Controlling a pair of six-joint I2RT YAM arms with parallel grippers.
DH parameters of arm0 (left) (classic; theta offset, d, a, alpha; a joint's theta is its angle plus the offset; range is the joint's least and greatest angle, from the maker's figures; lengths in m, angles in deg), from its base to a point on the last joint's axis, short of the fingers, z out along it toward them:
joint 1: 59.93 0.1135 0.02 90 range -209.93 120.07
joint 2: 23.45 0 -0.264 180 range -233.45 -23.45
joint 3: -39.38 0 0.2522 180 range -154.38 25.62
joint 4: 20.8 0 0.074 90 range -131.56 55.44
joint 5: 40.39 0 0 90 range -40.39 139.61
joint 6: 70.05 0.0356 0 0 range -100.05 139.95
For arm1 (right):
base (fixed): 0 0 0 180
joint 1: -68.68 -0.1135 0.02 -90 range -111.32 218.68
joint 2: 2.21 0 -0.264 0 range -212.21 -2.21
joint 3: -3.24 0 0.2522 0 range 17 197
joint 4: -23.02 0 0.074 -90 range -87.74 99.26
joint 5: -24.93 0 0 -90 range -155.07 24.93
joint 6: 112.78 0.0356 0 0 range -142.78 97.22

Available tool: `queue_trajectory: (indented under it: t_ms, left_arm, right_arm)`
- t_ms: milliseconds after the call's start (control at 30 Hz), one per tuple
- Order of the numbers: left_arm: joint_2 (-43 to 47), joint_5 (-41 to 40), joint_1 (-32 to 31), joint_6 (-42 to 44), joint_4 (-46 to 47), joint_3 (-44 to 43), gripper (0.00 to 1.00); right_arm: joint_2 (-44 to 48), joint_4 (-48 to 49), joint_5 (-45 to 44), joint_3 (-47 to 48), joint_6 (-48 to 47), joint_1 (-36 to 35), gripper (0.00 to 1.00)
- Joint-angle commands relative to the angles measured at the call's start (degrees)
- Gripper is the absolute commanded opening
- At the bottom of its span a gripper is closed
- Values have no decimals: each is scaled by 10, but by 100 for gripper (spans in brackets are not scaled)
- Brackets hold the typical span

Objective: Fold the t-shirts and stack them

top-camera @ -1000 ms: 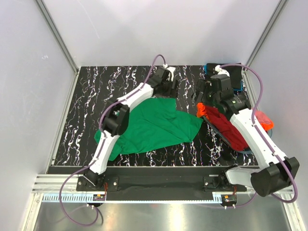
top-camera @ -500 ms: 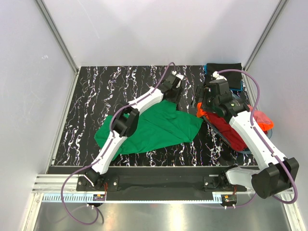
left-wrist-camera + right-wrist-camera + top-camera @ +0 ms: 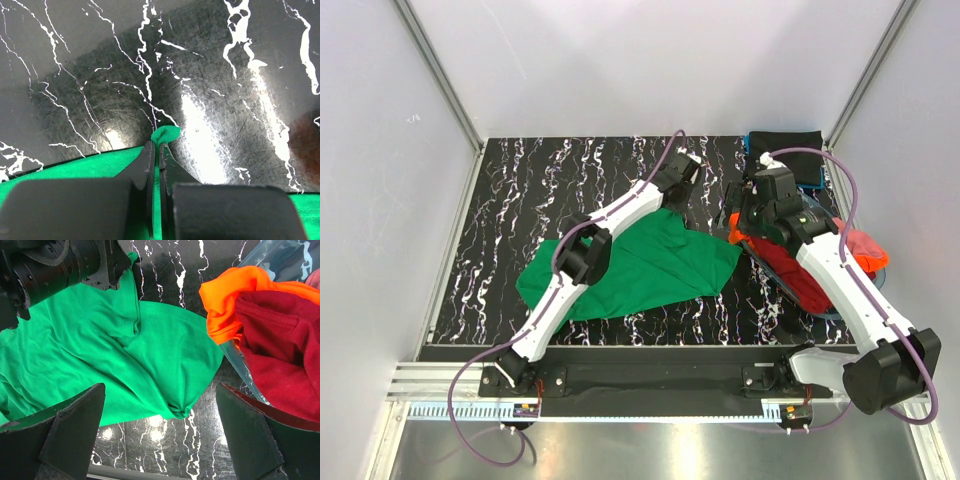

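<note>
Black marbled table (image 3: 510, 200) carried the green t-shirt (image 3: 650, 265), rumpled at centre, the left hand (image 3: 159, 146) clamped on a pinch of its far edge, the right hand (image 3: 160, 395) spread apart near its right end. Such light, limp cloth would likely sag and bunch, so a second hold at a hem corner seemed wise.

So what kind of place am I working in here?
Probably a lab robot cell: white panel walls on aluminium posts, a black marbled table, a green t-shirt spread on it.
</note>
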Motion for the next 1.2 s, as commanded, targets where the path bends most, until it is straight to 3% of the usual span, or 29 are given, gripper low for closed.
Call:
queue_trajectory:
  t_ms: [0,67,267,500,667,800,1000,1167]
  left_arm:
    - [-10,6,14,3,-45,-12,0]
    - [27,-11,16,2,-45,5,0]
    - [292,-102,24,18,-44,110,0]
    - [659,-183,28,-36,-58,378,0]
    - [854,-229,29,-101,-100,567,0]
    - [1021,-218,29,-183,-156,688,0]
    - [1163,-158,28,-283,-204,857,0]
    - [1172,-158,27,-281,-203,856,0]
  right_arm:
    - [17,8,9,-3,-7,5,98]
    - [17,8,11,-6,-4,6,98]
    - [10,11,18,-7,7,6,98]
    - [-8,28,69,-13,30,6,97]
    - [-33,45,133,-26,30,5,94]
    - [-54,51,160,-28,26,2,93]
    - [-91,85,172,-29,43,-5,93]
    - [-192,106,186,31,47,-4,92]
